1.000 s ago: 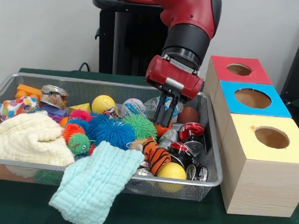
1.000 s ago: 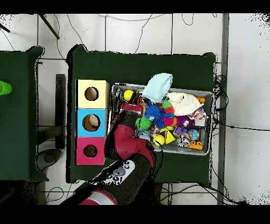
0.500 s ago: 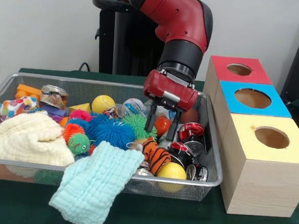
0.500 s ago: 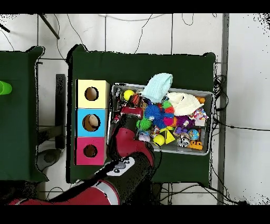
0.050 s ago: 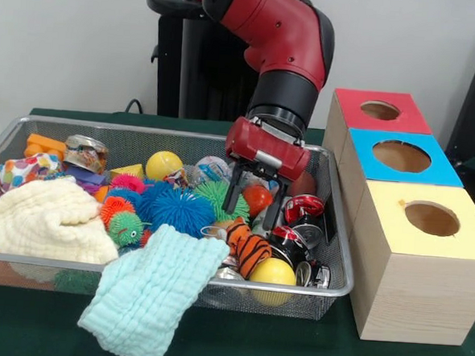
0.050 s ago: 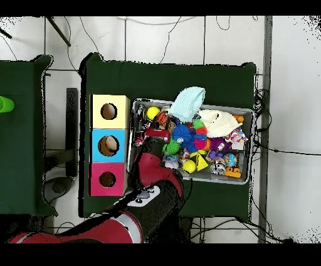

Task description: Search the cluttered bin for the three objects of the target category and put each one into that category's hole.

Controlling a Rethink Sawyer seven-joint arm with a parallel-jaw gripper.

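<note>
While an orange-red ball (image 5: 256, 198) sits between its spread fingers, the gripper (image 5: 253, 201) hangs low in the right half of the wire bin (image 5: 79, 126); contact unclear. Crushed cans (image 5: 304, 210) lie just right, green spiky ball (image 5: 218, 198) left.

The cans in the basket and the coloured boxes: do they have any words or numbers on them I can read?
No words or numbers can be read anywhere.
Red and black cans: they carry printing, but it is too blurred to read.
Patterned can: markings too small to read.
Red box, blue box, yellow box: plain, no writing.
</note>
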